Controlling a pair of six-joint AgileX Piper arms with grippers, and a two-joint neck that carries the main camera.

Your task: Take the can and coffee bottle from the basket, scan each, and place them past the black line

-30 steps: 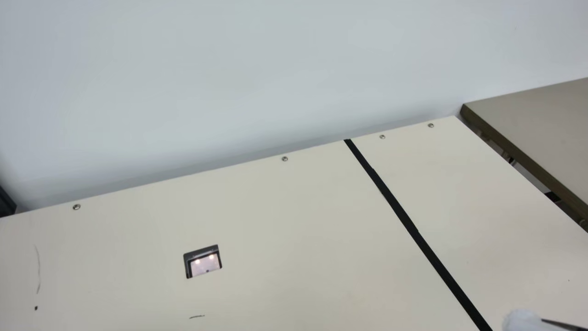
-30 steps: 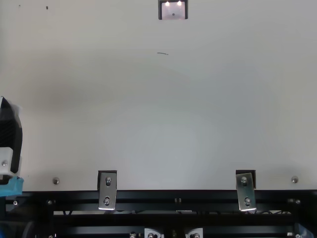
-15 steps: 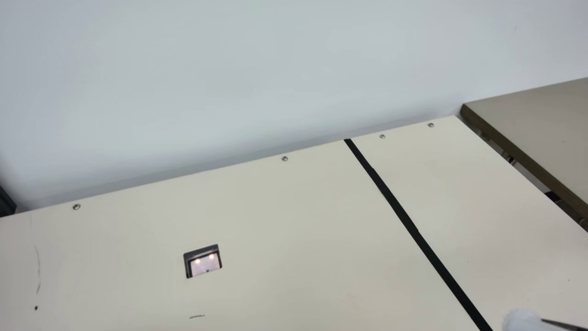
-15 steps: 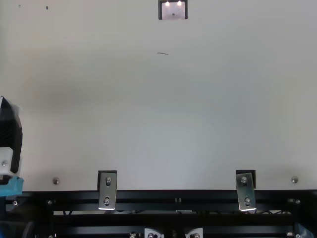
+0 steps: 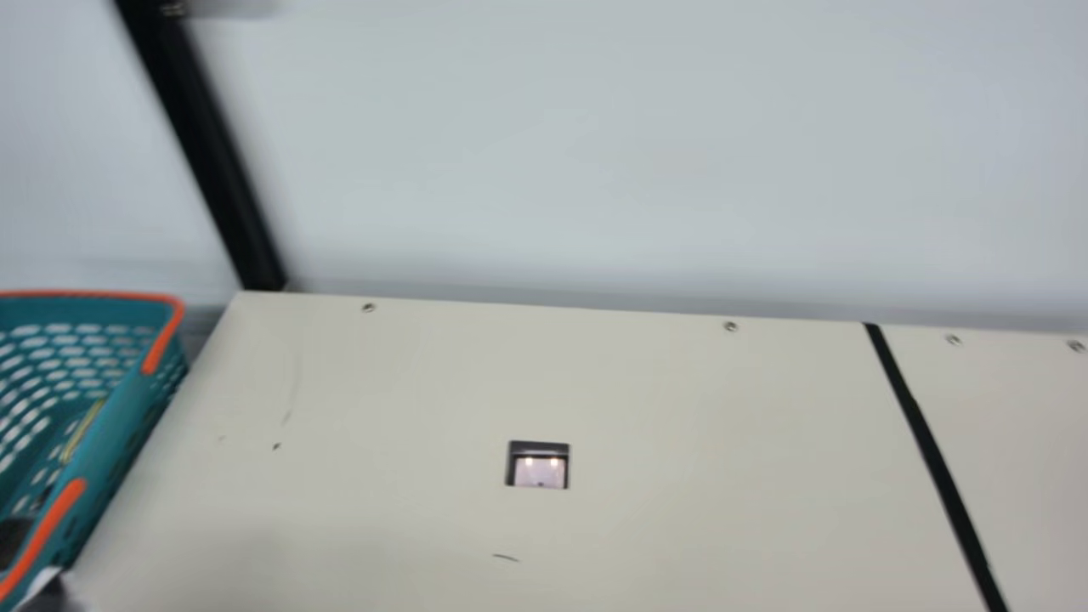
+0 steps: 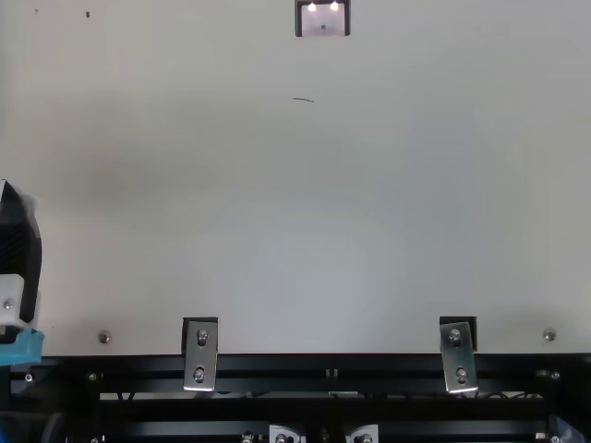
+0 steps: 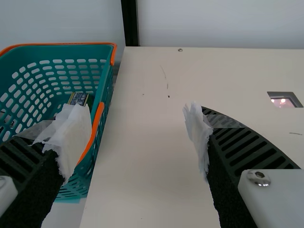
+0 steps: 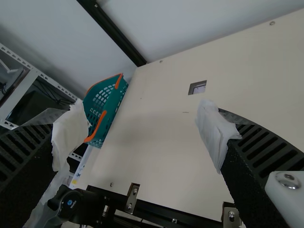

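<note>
Black ribbed jaws, white-wrapped tips (image 7: pixel 197 135), silver screws (image 7: pixel 259 177), seemingly a blue band (image 6: pixel 20 348).

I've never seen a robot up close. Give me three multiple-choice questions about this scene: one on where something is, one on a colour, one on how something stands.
1. Where is the basket in the main view?
A) At the right edge
B) At the left edge
C) In the middle

2. What colour is the trim on the basket?
A) Orange
B) White
C) Purple

3. How does the left gripper stand?
A) Shut with nothing in it
B) Shut on a bottle
C) Open

Key:
1 B: the main view shows it beside the table's left edge.
2 A: orange strips run along its teal rim.
3 C: the left wrist view shows its fingers wide apart, with nothing gripped.
</note>
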